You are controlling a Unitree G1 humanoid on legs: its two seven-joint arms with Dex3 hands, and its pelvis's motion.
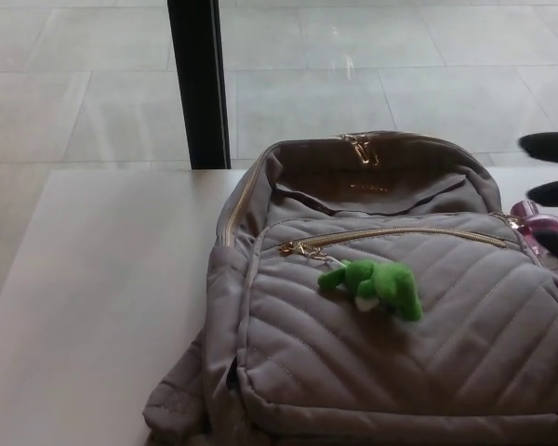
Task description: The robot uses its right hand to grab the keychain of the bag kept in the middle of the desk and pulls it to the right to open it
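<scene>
A grey quilted backpack (pixel 400 344) lies on the white desk (pixel 102 297), filling the right half of the head view. Its front pocket has a gold zipper (pixel 400 234) running left to right, with the pull at the left end (pixel 293 248). A green plush keychain (pixel 377 286) hangs from that pull and rests on the pocket. My right hand (pixel 553 190) enters at the right edge, level with the bag's top, its black fingers spread apart and holding nothing. It is well to the right of the keychain. My left hand does not show.
A pink bottle (pixel 539 226) lies against the bag's right side, partly behind my right hand. A black vertical post (pixel 197 84) stands behind the desk's far edge, with tiled floor beyond. The desk's left edge runs down the picture's left.
</scene>
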